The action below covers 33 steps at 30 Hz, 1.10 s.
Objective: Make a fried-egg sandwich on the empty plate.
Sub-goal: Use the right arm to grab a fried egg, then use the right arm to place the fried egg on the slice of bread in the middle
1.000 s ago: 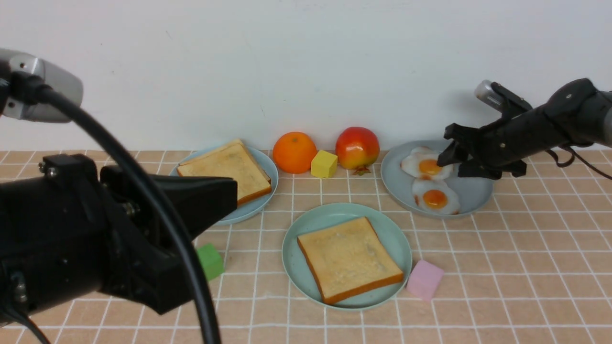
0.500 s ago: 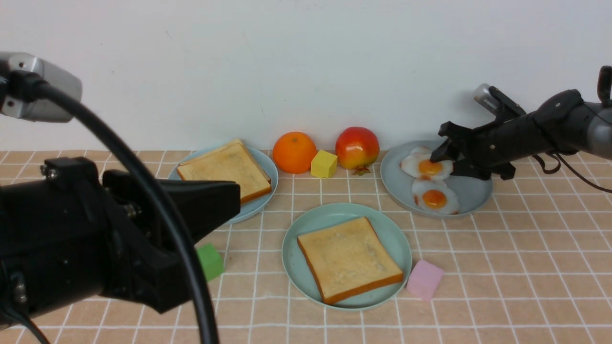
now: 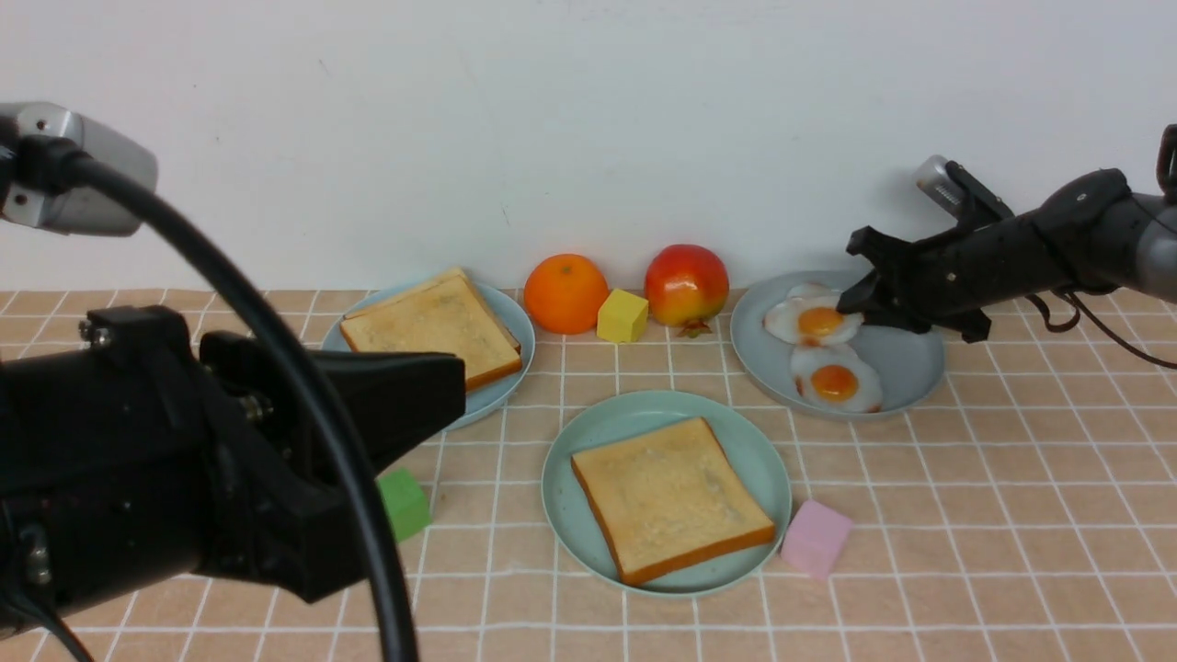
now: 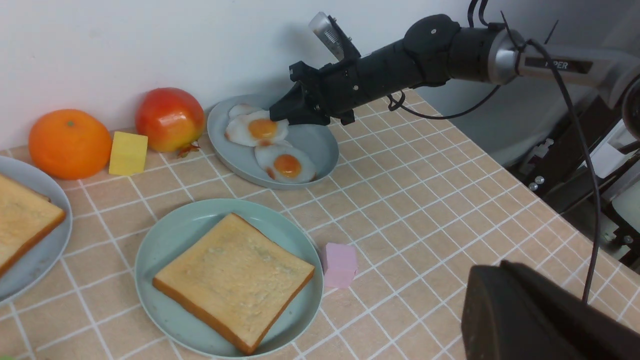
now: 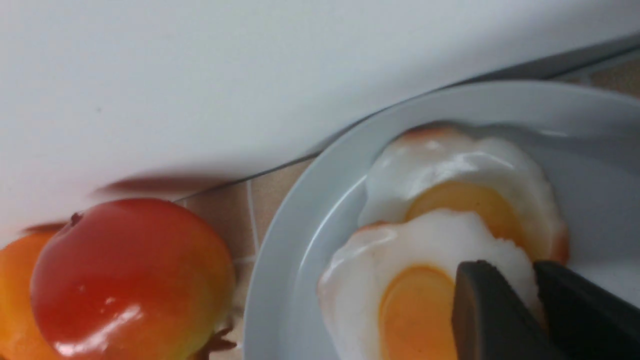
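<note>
The mint-green plate (image 3: 588,432) sits front centre with one golden toast slice (image 3: 671,496) flat on it; both also show in the left wrist view, plate (image 4: 165,235) and toast (image 4: 232,285). More toast (image 3: 432,331) lies on the light-blue plate (image 3: 501,386) at the left. My right gripper (image 3: 851,303) is closing on the white edge of the far fried egg (image 3: 814,322) on the blue-grey plate (image 3: 906,368). In the right wrist view the gripper (image 5: 532,272) closes on that egg (image 5: 425,280), which overlaps another egg (image 5: 465,170). A further egg (image 3: 835,382) lies nearer. My left gripper (image 3: 455,386) hangs shut and empty, well above the table at the left.
An orange (image 3: 565,292), a yellow block (image 3: 622,315) and a red apple (image 3: 687,285) line the back wall between the plates. A green block (image 3: 405,501) shows behind my left gripper. A pink block (image 3: 817,538) touches the mint plate's right side.
My right gripper has stayed low at the far egg and is closing on its edge. The egg has shifted slightly left. The left arm has barely moved.
</note>
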{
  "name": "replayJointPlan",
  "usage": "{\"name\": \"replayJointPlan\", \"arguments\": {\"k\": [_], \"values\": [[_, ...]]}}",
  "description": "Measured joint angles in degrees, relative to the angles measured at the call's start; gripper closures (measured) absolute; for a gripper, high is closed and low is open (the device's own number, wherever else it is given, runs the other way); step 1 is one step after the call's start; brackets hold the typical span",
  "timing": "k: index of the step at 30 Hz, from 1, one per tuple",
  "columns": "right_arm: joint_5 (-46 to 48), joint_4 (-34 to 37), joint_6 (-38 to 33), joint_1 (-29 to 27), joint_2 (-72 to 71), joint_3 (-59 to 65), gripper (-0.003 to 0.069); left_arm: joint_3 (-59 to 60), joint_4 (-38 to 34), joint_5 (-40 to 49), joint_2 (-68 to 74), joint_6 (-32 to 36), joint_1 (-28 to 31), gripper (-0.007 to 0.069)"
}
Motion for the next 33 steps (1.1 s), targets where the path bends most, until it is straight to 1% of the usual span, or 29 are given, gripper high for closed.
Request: {"name": "replayJointPlan", "arguments": {"k": [3,5,7,12,15,16,18,20,21,24,27,28,30,33], "values": [[0.95,-0.11,-0.24,-0.12,-0.87,0.0,0.0548,0.0,-0.24,0.0,0.0,0.0,0.0,0.0638],[2.93,-0.7,-1.01,-0.42,-2.88,0.19,0.0577,0.0,-0.34,0.0,0.0,0.0,0.0,0.0638],[4.64,-1.39,-2.06,-0.66,-4.81,0.23,0.0582,0.0,-0.25,0.0,0.0,0.0,0.0,0.0638],[13.11,-2.26,-6.14,-0.97,-12.05,0.44,0.0582,0.0,1.25,0.0,0.0,0.0,0.0,0.0638],[18.6,-2.26,-7.39,0.36,-18.02,3.39,0.0582,0.0,3.18,0.68,0.0,0.0,0.0,0.0638],[19.06,-2.26,-7.47,0.7,-18.44,3.77,0.0582,0.0,3.37,0.8,0.0,0.0,0.0,0.0638],[19.92,-1.94,-8.4,3.34,-23.6,9.45,0.0582,0.0,5.44,2.64,0.0,0.0,0.0,0.0638],[18.43,-0.31,-10.61,7.77,-28.09,17.88,0.0582,0.0,7.47,5.26,0.0,0.0,0.0,0.0638],[17.65,0.6,-11.38,8.65,-29.13,20.05,0.0582,0.0,7.99,6.08,0.0,0.05,0.0,0.0638],[11.94,6.21,-16.01,15.2,-31.85,28.72,0.0582,0.0,10.52,9.91,0.1,0.05,0.0,0.0638],[5.52,11.26,-19.89,20.06,-30.97,32.74,0.0582,0.0,11.9,12.07,0.23,0.05,0.0,0.0638],[5.19,11.76,-20.18,20.48,-30.65,32.87,0.0582,0.0,11.95,12.19,0.22,0.05,0.0,0.0638],[0.54,15.49,-21.39,22.07,-27.53,33.52,0.0582,0.0,12.27,13.34,0.35,0.05,0.0,0.0638],[-1.48,17.64,-22.32,21.68,-25.5,33.52,0.0582,0.0,12.39,13.76,0.35,0.05,0.0,0.0637]]}}
